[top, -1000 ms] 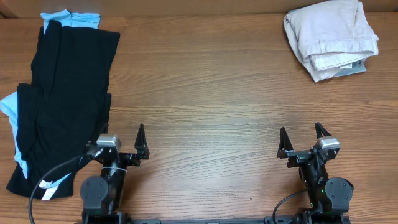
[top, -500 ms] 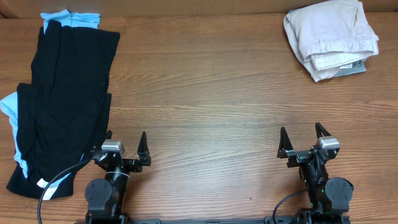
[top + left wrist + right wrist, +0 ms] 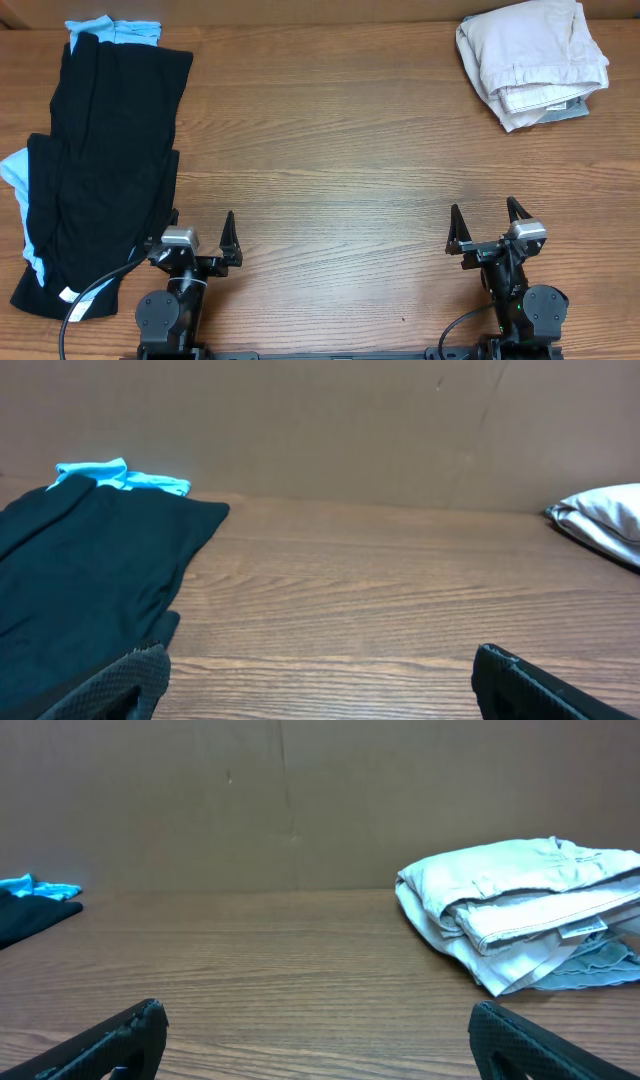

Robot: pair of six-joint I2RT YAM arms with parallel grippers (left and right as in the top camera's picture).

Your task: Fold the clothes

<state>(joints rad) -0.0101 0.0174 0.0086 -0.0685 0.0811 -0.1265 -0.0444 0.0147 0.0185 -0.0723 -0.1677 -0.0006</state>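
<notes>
The beige shorts point(image 3: 532, 57) lie folded in a bundle at the table's far right corner; they also show in the right wrist view point(image 3: 520, 907) and at the edge of the left wrist view point(image 3: 606, 518). My left gripper point(image 3: 200, 232) is open and empty near the table's front edge, its left finger beside the black garment. My right gripper point(image 3: 483, 224) is open and empty near the front edge at the right, far from the shorts.
A black garment point(image 3: 105, 150) lies spread along the table's left side on top of a light-blue garment point(image 3: 112, 28). A greyish-blue cloth point(image 3: 590, 963) peeks from under the shorts. A brown wall point(image 3: 300, 800) backs the table.
The left arm lowered slightly and settled; its cable moved with it. The right arm and the clothes have not moved.
</notes>
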